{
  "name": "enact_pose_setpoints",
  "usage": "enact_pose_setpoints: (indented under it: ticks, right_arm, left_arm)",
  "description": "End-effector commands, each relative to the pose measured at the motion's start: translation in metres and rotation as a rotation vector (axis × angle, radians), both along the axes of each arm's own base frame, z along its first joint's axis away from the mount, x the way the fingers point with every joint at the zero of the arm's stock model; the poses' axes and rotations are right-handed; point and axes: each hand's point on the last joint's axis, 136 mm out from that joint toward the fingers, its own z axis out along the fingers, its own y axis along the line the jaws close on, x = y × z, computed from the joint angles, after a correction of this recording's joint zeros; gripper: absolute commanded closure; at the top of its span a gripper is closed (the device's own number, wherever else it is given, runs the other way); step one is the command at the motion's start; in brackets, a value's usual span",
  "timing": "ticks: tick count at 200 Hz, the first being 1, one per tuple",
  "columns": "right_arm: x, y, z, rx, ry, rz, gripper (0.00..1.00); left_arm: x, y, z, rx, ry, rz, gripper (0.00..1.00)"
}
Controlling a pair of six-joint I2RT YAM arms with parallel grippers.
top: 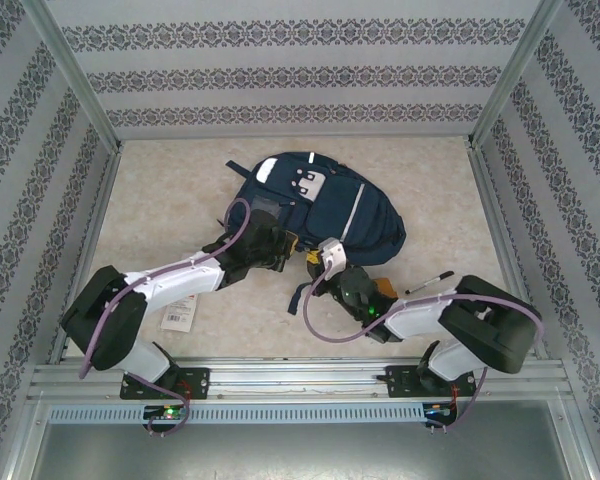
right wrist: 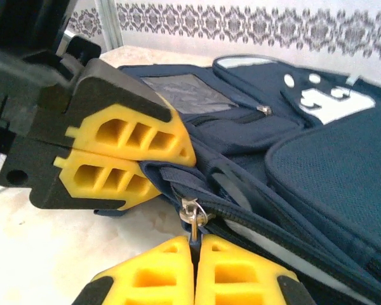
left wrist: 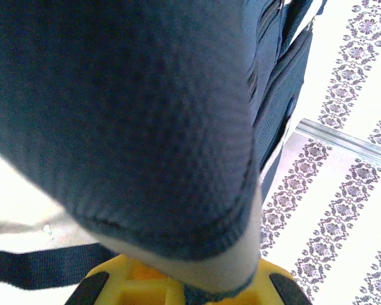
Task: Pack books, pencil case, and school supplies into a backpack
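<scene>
Soft, limp backpack (top: pixel 325 205); best gripped at zipper pull (right wrist: pixel 191 215), clamped between right fingers (right wrist: pixel 153 274); fabric edge (right wrist: pixel 157 170) pinched by left fingers (right wrist: pixel 128 135).

Marbled beige table (top: pixel 160 200), floral-striped walls (top: pixel 280 80)

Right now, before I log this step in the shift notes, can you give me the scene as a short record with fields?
backpack: lies flat mid-table, white patch up
left gripper: shut on the backpack's fabric edge
right gripper: shut on the zipper pull
pen: on the table right of the backpack, not packed
white packet: on the table beneath the left arm, not packed
</scene>
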Motion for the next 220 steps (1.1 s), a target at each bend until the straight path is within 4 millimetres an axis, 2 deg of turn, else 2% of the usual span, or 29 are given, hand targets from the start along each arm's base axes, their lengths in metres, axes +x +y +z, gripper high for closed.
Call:
enact_pose_setpoints:
  ticks: [1, 20, 26, 30, 69, 98, 128, 147, 163, 189, 199, 220]
  right_arm:
    - [-0.008, -0.007, -0.001, 0.132, 0.173, 0.016, 1.00]
    - [-0.007, -0.028, -0.014, 0.116, 0.318, -0.041, 1.00]
    - [-0.010, -0.038, -0.026, 0.075, 0.365, -0.068, 1.00]
    - [-0.006, -0.040, -0.018, 0.075, 0.372, -0.083, 1.00]
    - [-0.010, -0.101, -0.030, 0.024, 0.561, -0.272, 1.00]
    - [-0.009, -0.118, -0.037, 0.035, 0.691, -0.236, 1.00]
    - [-0.014, -0.099, -0.035, -0.023, 0.774, -0.047, 1.00]
    - [-0.015, -0.084, -0.033, -0.040, 0.790, 0.049, 1.00]
    - [-0.017, -0.065, -0.026, -0.027, 0.787, 0.155, 1.00]
    - [-0.020, -0.022, -0.012, -0.026, 0.754, 0.324, 1.00]
    - [-0.016, -0.005, -0.009, -0.018, 0.741, 0.356, 1.00]
    - [0.001, 0.032, -0.002, 0.018, 0.725, 0.392, 1.00]
  left_arm:
    - [0.025, 0.013, 0.000, -0.012, -0.075, 0.057, 1.00]
    - [0.028, 0.021, -0.004, 0.018, -0.090, 0.057, 1.00]
    - [0.029, 0.024, -0.004, 0.036, -0.099, 0.052, 1.00]
    - [0.030, 0.027, -0.004, 0.051, -0.105, 0.048, 1.00]
    - [0.036, 0.052, -0.005, 0.216, -0.151, -0.033, 1.00]
    - [0.046, 0.063, -0.017, 0.252, -0.161, -0.182, 1.00]
    - [0.055, 0.069, -0.037, 0.311, -0.131, -0.394, 1.00]
    - [0.070, 0.068, -0.041, 0.290, -0.119, -0.505, 1.00]
    - [0.093, 0.075, -0.042, 0.308, -0.127, -0.561, 0.98]
    - [0.134, 0.096, -0.039, 0.368, -0.089, -0.625, 0.86]
    - [0.145, 0.103, -0.035, 0.390, -0.071, -0.638, 0.78]
    - [0.154, 0.107, -0.014, 0.397, -0.071, -0.629, 0.64]
